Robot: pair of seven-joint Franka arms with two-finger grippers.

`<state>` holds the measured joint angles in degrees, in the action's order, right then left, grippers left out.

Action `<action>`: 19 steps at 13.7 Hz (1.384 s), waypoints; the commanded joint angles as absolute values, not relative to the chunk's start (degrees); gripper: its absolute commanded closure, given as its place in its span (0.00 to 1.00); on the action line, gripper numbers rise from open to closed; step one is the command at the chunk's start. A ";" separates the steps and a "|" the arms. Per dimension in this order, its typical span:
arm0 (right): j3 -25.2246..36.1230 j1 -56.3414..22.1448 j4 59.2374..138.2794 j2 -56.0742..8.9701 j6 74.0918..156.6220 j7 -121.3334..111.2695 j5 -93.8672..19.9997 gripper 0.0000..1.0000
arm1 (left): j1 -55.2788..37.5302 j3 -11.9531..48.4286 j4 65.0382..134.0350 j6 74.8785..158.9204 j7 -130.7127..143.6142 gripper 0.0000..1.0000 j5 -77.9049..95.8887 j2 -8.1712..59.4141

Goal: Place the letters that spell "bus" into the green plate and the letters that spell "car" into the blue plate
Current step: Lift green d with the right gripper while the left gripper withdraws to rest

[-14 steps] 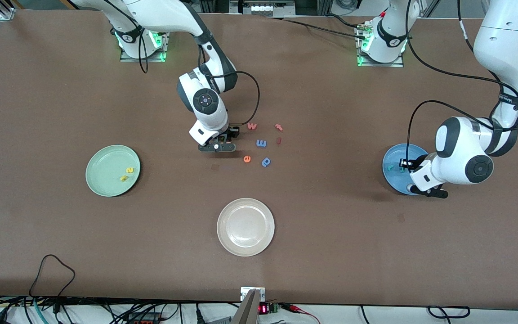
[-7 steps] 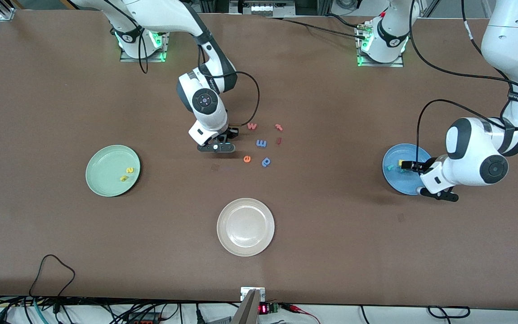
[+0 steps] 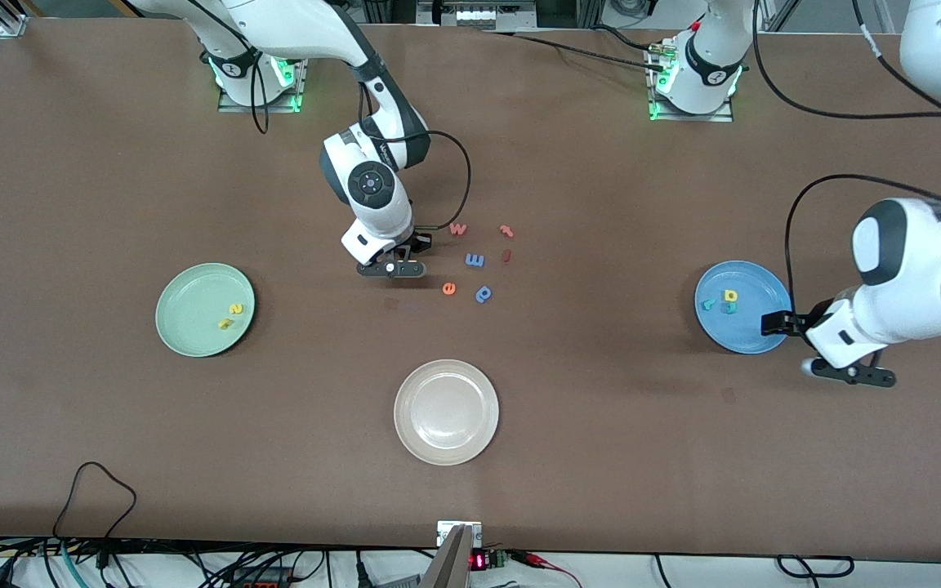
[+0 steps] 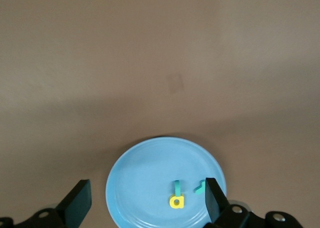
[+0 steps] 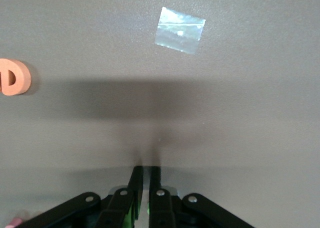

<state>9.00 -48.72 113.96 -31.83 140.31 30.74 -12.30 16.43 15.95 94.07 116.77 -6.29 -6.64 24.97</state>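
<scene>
The blue plate holds a yellow "a" and two teal letters. My left gripper hangs open and empty over that plate's rim, on the side toward the left arm's end. Two yellow letters lie in the green plate. My right gripper is low over the table beside the loose letters. Its fingers are pressed nearly together, with nothing showing between them.
Loose letters lie beside the right gripper: a red "w", a red "r" shape, a blue "m", an orange "e" and a blue "p". A cream plate sits nearer the camera.
My left gripper opened, left the yellow "a" in the blue plate and drew back toward the left arm's end. My right gripper closed its fingers and barely shifted.
</scene>
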 commanded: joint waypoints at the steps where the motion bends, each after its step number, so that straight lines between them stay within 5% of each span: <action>1: 9.05 -48.78 113.91 -31.90 140.36 29.89 -13.18 0.79 | 16.61 16.61 87.24 107.30 -4.75 0.00 -6.42 23.56; 5: 9.05 -49.13 113.91 -31.29 139.23 26.38 -13.10 0.80 | 13.12 15.57 79.46 100.90 -0.45 0.00 -6.50 23.12; 11: 9.05 -49.57 114.26 -31.03 137.38 24.70 -13.10 0.82 | -0.42 -4.38 76.98 98.80 0.52 0.00 2.64 17.95; 19: 9.05 -49.57 114.17 -30.59 134.74 20.83 -13.10 0.82 | 4.66 3.08 88.22 96.23 3.78 0.00 1.93 8.27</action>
